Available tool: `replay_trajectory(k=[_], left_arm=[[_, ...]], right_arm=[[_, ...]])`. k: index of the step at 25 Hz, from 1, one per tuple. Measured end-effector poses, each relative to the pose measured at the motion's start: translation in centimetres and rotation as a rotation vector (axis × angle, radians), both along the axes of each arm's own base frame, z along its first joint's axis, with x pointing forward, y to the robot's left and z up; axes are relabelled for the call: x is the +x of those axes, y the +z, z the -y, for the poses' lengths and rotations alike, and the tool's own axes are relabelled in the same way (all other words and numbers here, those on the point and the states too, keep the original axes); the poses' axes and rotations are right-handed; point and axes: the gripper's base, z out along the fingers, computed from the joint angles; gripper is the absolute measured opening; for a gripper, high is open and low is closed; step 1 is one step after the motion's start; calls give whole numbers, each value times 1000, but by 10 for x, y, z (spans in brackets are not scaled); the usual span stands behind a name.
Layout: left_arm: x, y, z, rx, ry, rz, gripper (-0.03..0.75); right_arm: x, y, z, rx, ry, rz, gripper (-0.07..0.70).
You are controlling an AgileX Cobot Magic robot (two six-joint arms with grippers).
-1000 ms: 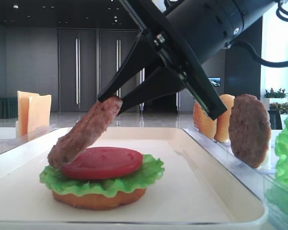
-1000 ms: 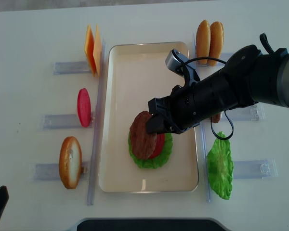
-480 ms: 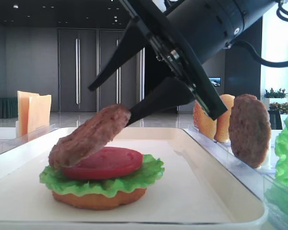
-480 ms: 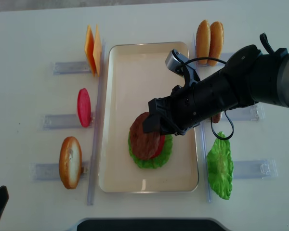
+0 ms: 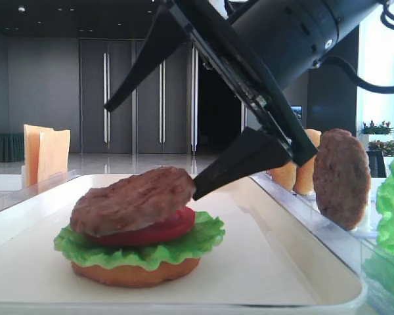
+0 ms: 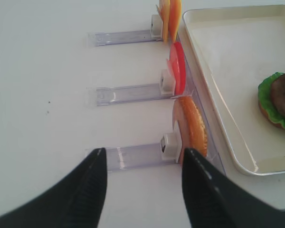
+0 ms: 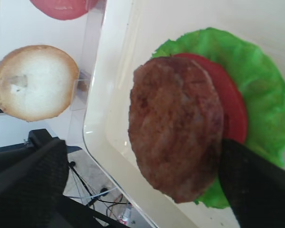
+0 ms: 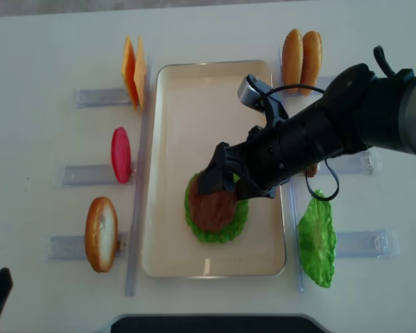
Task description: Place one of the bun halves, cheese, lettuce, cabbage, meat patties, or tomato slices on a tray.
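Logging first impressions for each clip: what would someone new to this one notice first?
The burger stack on the tray: bun half, lettuce, tomato slice, and a meat patty lying tilted on top. Right above it, the big black right gripper hangs with its jaws spread wide, one finger close to the patty's edge. Spare pieces stand in clear racks on both sides of the tray.

White table carries tray and clear racks.
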Motion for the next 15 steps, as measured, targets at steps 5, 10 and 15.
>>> replay_trajectory(k=[5, 10, 15], left_arm=[[0, 0, 0, -1, 0, 0, 391], [0, 0, 0, -1, 0, 0, 391], [0, 0, 0, -1, 0, 0, 391]], right_arm=[[6, 7, 0, -92, 37, 5, 604], [17, 26, -2, -168, 87, 37, 604], [28, 55, -3, -262, 142, 60, 603]])
